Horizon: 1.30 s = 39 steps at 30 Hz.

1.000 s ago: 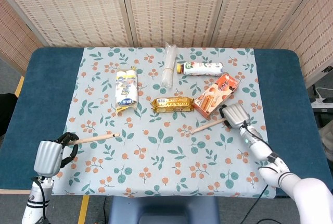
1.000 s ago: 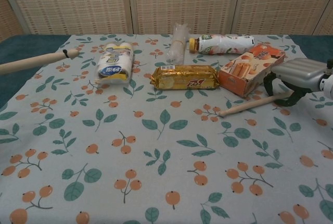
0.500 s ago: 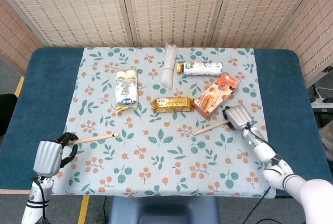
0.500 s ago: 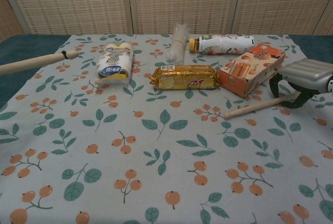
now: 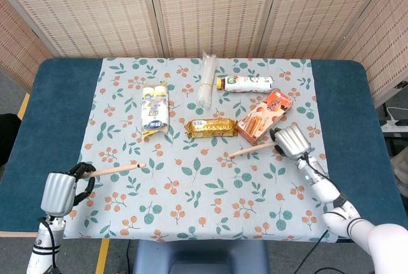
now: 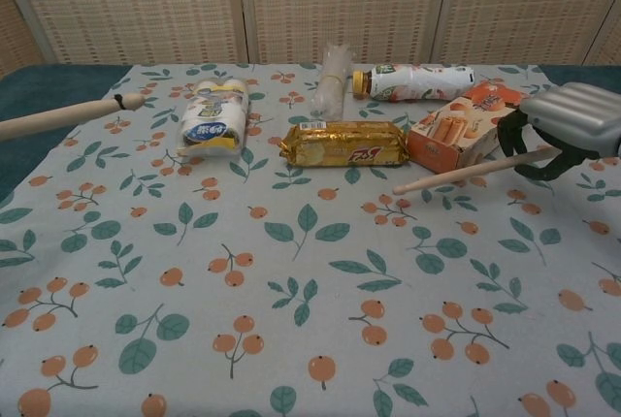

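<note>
left hand (image 5: 62, 191): grasping left stick (image 5: 115, 169), tip over counter (image 5: 57, 108)
right hand (image 5: 292, 141): grasping right stick (image 5: 252, 151), tip near gold packet (image 5: 211, 127)
step: sticks raised, right one lifting off the table
next: careful aim

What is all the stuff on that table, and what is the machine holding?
Tablecloth: one, pale with leaf and berry print, over a blue table.
Yellow and white packet: one, left of centre.
Clear plastic sleeve: one, at the back in the middle.
Bottle: one, white with a yellow cap, lying on its side at the back.
Gold snack packet: one, in the centre.
Orange box: one, right of the gold snack packet.
Wooden sticks: two, light brown, one in each hand.
Screens: woven, beige, behind the table.
Left hand: silver, near left, holding a stick.
Right hand: silver, beside the orange box, holding the other stick.
</note>
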Tool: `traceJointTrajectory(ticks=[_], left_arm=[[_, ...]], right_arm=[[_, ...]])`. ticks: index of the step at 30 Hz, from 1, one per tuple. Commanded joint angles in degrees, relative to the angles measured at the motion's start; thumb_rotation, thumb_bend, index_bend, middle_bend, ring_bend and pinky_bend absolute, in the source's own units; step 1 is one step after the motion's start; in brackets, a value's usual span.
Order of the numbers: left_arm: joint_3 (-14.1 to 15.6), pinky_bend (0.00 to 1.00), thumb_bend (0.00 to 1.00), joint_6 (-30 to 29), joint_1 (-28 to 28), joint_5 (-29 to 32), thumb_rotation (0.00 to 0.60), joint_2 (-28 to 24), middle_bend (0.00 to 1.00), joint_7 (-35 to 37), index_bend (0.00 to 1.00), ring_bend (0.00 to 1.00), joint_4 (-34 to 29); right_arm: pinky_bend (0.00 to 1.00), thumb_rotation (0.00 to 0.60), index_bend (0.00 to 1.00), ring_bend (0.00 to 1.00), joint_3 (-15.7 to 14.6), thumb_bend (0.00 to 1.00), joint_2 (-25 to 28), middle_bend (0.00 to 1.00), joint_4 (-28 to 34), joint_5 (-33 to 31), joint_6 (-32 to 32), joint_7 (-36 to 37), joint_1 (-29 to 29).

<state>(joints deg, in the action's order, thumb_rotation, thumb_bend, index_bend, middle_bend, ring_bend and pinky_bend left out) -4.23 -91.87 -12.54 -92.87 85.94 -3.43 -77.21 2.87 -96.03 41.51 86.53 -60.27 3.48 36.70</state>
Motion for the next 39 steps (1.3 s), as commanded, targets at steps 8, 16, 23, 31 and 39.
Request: traceJointTrajectory(ticks=[8, 16, 23, 31, 39], left_arm=[[-0.85, 1.0, 0.51, 0.98, -0.71, 0.74, 0.6, 0.16, 0.8, -0.65, 0.76, 1.0, 0.35], [-4.41, 1.0, 0.51, 3.21, -3.22, 3.99, 0.6, 3.74, 0.81, -4.29, 0.76, 1.0, -0.43], [-5.5, 1.0, 0.51, 6.75, -6.46, 4.21, 0.6, 5.0, 0.81, -2.65, 0.76, 1.0, -7.19], [-4.65, 1.0, 0.51, 8.97, -8.71, 2.86, 0.6, 6.84, 0.81, -1.7, 0.76, 1.0, -14.75], [-1.98, 1.0, 0.51, 7.42, -9.36, -3.23, 0.6, 6.32, 0.81, 1.74, 0.76, 1.0, -20.07]], right_arm=[[0.97, 0.6, 0.71, 0.79, 0.9, 1.0, 9.1, 0.67, 14.82, 1.39, -8.07, 13.67, -3.19], [0.97, 0.6, 0.71, 0.79, 1.89, 1.0, 20.52, 0.67, 31.59, 3.46, -13.92, 17.83, -5.34], [0.97, 0.6, 0.72, 0.8, 3.72, 1.0, 24.84, 0.67, 39.38, 3.41, -14.81, 19.2, -5.28], [0.97, 0.6, 0.72, 0.8, 6.16, 1.0, 23.68, 0.67, 40.53, 1.38, -12.45, 19.83, -3.41], [0.97, 0.6, 0.72, 0.8, 8.19, 1.0, 21.3, 0.67, 38.86, -2.5, -7.73, 21.76, -1.21]])
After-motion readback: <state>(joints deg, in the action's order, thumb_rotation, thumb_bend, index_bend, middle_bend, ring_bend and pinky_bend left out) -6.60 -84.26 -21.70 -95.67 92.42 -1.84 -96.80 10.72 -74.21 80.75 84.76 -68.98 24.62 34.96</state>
